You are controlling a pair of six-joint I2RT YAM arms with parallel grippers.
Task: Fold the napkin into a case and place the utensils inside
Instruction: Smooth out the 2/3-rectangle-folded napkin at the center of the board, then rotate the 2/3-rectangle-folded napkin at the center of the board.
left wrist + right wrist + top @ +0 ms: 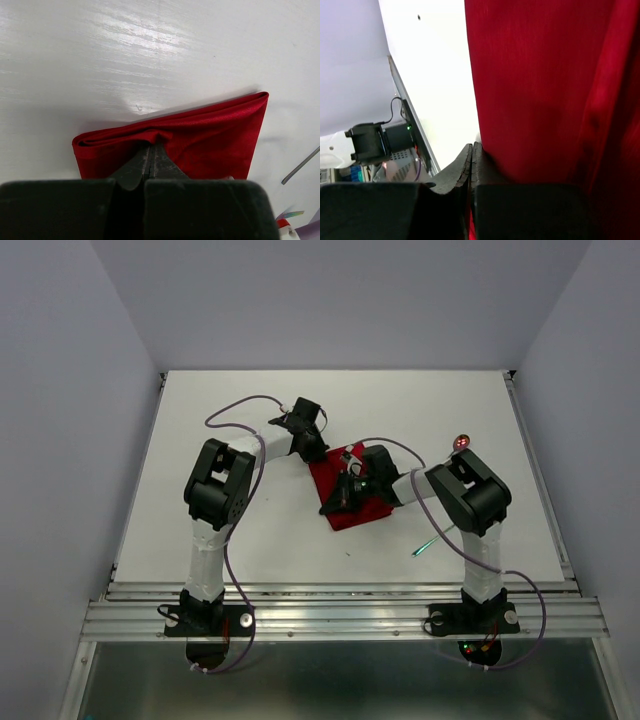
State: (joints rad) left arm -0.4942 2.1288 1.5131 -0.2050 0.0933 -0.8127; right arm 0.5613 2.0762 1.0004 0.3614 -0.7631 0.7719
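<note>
Pale lavender walls [60, 390] close in a white table [420, 400] on three sides; a metal rail [340, 615] runs along its near edge, where both bases are bolted.

Left arm [215, 490] rises from its base, folds at the elbow and reaches forward and to the right; its left gripper [318, 452] comes down on the far corner of the napkin [352, 502]; in the left wrist view the fingers [159, 159] are pressed together with a pucker of red cloth drawn up between their tips, the folded napkin lying around them with its layered edge running across just beyond.

Right arm [470, 495] stands up, bends sharply and runs leftward over the napkin; the right gripper [335, 502] sits at the cloth's near-left side; the right wrist view shows its fingers [465, 165] closed tight against the napkin's edge; whether any cloth is caught between them cannot be told.

Napkin lies folded, a little right of the table's middle, between the two grippers; fork [430, 542] with a teal handle lies just beside the right arm, near the front; spoon [461, 442] with a red bowl rests beyond the right elbow, apart from the cloth; bare white surface stretches to the far side and across the left half, with more along the front strip before the rail.
</note>
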